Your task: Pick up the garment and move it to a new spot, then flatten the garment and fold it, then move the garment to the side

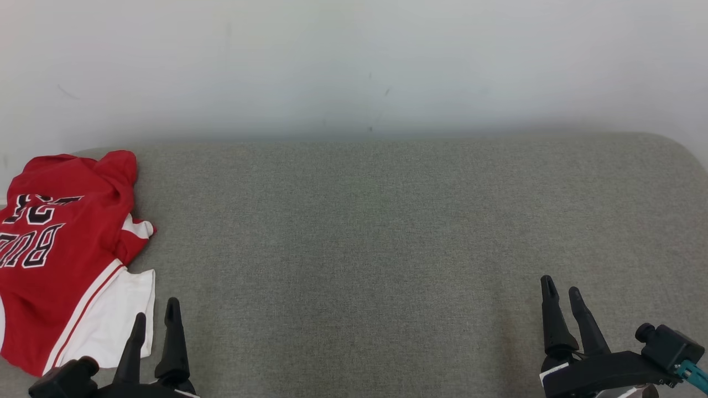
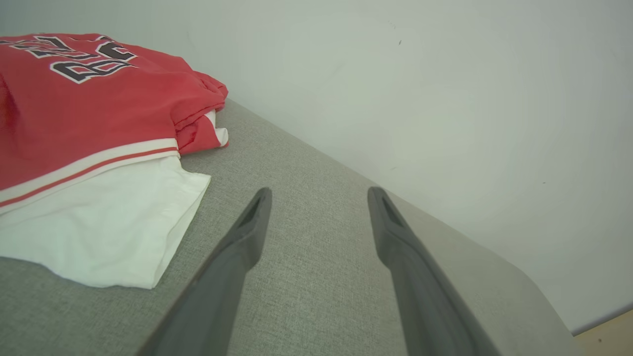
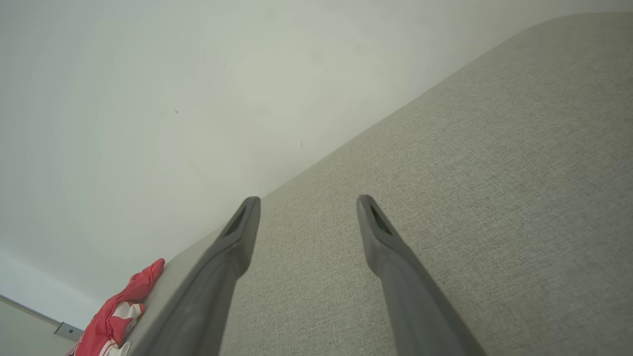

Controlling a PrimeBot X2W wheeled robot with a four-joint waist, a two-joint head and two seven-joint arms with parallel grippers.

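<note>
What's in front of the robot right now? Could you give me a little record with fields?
Surface: grey fabric-covered top, against a white wall
Garment: red and white jersey, black lettering, rumpled at the top's left end
Left jaws: open, empty, beside the jersey's white part
Right jaws: open, empty, over bare fabric at the right

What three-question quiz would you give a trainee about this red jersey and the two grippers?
1. True or false: the left gripper and right gripper are both open and empty.
2. The red and white jersey garment lies on the grey fabric-covered surface at: A the robot's left, B the middle, C the robot's right.
3. Fill in: the gripper nearer the garment is the ____ one.
Key: 1 true; 2 A; 3 left.
</note>
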